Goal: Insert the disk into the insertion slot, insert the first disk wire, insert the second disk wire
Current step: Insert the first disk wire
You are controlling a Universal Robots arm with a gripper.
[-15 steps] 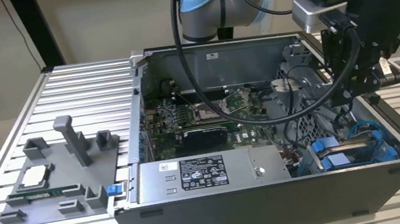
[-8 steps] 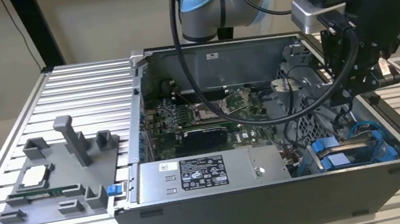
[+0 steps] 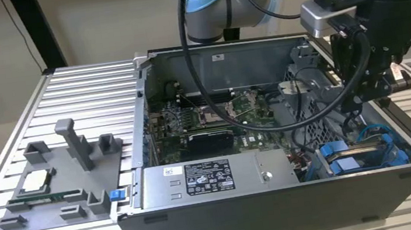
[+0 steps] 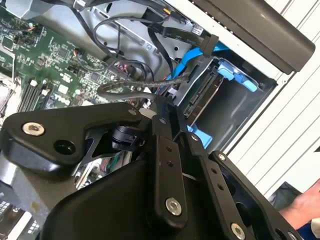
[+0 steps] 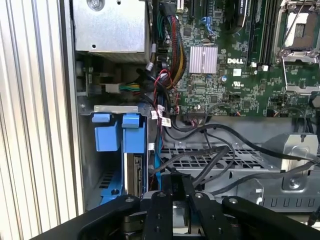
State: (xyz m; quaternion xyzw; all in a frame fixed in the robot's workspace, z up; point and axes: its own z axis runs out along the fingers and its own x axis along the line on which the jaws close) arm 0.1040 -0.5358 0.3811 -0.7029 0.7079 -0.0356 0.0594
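Gripper (image 5: pixel 175 177), jaws closed amid loose cables (image 4: pixel 117 86), hangs inside the open computer case (image 3: pixel 279 206). The disk (image 5: pixel 131 172) sits in its blue-framed slot just beside the gripper's tips.

Open PC case (image 3: pixel 280 211) on slatted counter (image 3: pixel 86 100). Grey power-supply box (image 3: pixel 198 180) near side, green motherboard (image 3: pixel 214 117) behind. Grey fixture tray (image 3: pixel 92 185) at exterior view's left.

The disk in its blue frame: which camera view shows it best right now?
The first wrist view: the disk sits edge-on below its blue frame, both partly hidden by the gripper. The second wrist view shows one end of it, beside cables. The exterior view shows mostly the blue frame, low in the case corner.
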